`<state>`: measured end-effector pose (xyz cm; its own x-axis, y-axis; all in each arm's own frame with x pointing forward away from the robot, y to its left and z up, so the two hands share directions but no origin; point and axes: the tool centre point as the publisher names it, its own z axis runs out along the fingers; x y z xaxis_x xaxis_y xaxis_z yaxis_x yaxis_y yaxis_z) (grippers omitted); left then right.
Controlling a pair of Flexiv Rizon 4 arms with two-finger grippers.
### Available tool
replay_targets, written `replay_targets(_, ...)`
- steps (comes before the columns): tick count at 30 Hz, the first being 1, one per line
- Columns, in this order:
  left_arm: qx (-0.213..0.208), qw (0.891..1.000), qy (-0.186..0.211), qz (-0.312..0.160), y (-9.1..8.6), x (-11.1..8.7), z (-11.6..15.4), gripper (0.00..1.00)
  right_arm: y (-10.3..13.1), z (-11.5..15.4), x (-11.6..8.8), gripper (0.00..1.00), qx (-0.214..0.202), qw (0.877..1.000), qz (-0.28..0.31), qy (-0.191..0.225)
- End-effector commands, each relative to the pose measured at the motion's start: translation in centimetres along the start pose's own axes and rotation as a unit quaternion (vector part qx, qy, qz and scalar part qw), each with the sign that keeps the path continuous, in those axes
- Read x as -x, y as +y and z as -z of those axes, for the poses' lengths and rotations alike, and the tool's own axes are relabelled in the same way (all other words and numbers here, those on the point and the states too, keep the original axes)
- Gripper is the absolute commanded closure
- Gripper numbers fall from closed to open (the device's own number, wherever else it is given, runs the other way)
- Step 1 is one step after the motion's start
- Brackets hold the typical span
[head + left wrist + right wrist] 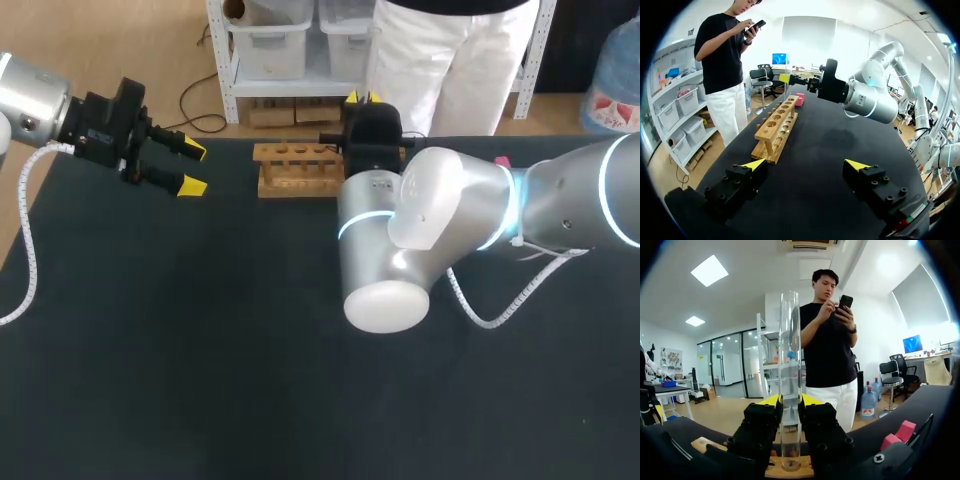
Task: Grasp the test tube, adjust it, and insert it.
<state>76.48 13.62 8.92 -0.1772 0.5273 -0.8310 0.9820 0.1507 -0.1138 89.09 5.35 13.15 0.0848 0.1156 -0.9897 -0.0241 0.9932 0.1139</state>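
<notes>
R gripper (790, 412) clamps clear test tube (789, 340) upright btwn fingers (762, 422), lower end at wooden rack (790, 471); seated or not, can't tell. Pink block (900, 432) on dark counter (935, 405) beside.

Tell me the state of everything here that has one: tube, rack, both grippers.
test tube: upright, clamped, lower end at a rack hole.
rack: standing on the table, nearer holes empty.
left gripper: open, empty.
right gripper: shut on the test tube.
</notes>
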Motion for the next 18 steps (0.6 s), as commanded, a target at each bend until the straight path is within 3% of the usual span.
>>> replay_targets(1, -0.001, 1.000, 0.000, -0.001, 0.1, -0.1, 0.0, 0.00, -0.1, 0.0, -0.3, 1.00, 0.001, 1.000, 0.001, 0.002)
replay_targets(18, -0.001, 1.000, 0.000, -0.001, 0.1, -0.1, 0.0, 0.00, -0.4, 0.2, -3.8, 1.00, -0.007, 0.999, -0.007, 0.040)
